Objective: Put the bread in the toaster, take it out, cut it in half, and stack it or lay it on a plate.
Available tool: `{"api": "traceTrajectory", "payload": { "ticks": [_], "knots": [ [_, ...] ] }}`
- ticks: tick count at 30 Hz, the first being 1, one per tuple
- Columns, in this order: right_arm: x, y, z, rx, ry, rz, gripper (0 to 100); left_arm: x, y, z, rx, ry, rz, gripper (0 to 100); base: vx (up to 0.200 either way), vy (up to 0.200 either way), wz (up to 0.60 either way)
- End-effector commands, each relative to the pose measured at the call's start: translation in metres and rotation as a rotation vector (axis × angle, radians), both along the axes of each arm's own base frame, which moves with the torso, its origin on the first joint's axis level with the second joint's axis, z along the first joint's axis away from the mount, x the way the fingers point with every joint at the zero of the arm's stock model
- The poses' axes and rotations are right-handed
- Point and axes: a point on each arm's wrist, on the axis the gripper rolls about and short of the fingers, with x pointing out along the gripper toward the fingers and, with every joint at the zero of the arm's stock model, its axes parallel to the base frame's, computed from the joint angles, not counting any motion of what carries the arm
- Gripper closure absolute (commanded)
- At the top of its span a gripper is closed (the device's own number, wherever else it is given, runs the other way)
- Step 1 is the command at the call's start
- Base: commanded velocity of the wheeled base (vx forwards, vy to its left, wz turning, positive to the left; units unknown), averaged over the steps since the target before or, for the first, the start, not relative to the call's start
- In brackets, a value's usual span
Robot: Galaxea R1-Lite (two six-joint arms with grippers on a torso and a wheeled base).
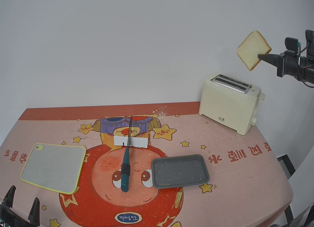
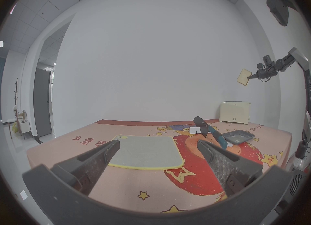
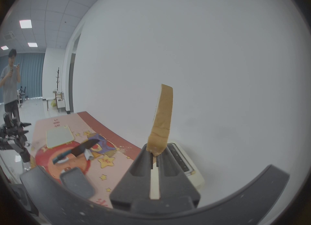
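Right gripper (image 1: 260,56) jaws clamped on lower corner of bread (image 1: 253,49). Slice held in air at 1 o'clock from toaster (image 1: 230,101), apart from slots. Head view: slice face-on, tilted like diamond. Right wrist view: slice edge-on, upright, toaster beyond it.

Left gripper (image 2: 158,144) jaws spread wide, nothing between, low at 7 o'clock of surface (image 1: 235,172), facing cutting board (image 1: 54,167).

Knife (image 1: 126,162) mid-surface, blade on white stand (image 1: 130,141), tip toward 12. Grey plate (image 1: 180,171) at 3 o'clock of knife handle.
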Motion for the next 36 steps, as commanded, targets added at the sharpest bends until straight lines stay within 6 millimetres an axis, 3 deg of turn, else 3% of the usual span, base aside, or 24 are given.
{"api": "traceTrajectory", "payload": {
  "ticks": [1,22,36],
  "knots": [
    [0.036,-0.015,-0.022,-0.025,0.042,-0.024,100,0.001,0.000,-0.005,0.000,0.017,0.000,0,0.000,0.000,0.00],
    [0.078,-0.030,-0.059,-0.107,0.065,0.030,100,0.001,0.000,-0.005,0.000,0.017,0.000,0,0.000,0.000,0.00],
    [0.088,-0.027,-0.070,-0.120,0.070,0.076,100,0.001,0.000,-0.005,0.000,0.017,0.000,0,0.000,0.000,0.00]
  ]
}}
